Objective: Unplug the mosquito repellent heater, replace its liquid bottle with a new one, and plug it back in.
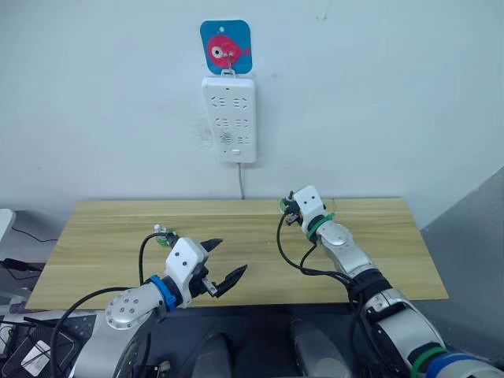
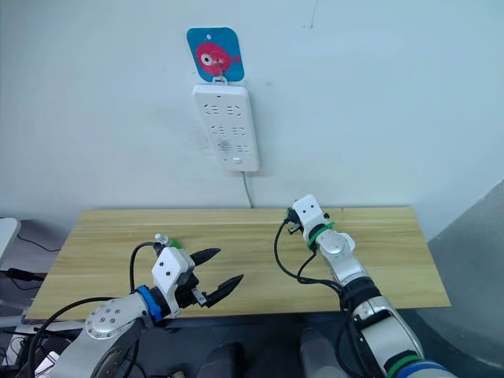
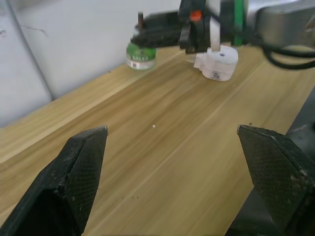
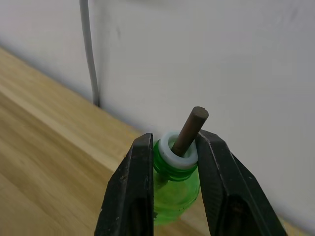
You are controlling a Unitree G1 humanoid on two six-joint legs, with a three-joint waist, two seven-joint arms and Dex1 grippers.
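Note:
A small green liquid bottle [image 4: 178, 191] with a white collar and a brown wick is at the back of the wooden table [image 1: 378, 236], close to the wall. My right gripper [image 4: 174, 157] is shut on its neck. Whether the bottle rests on the wood or hangs just above it, I cannot tell. The white mosquito repellent heater [image 3: 219, 64] lies unplugged on the table right beside the bottle [image 3: 141, 55], under my right wrist. My left gripper [image 1: 220, 264] hovers open over the table's front edge, holding nothing.
A long white power strip [image 1: 229, 118] hangs on the wall from a blue fish plaque [image 1: 226, 47], and its cable [image 1: 241, 183] drops behind the table. A small green and white thing [image 1: 164, 236] peeks out behind my left wrist.

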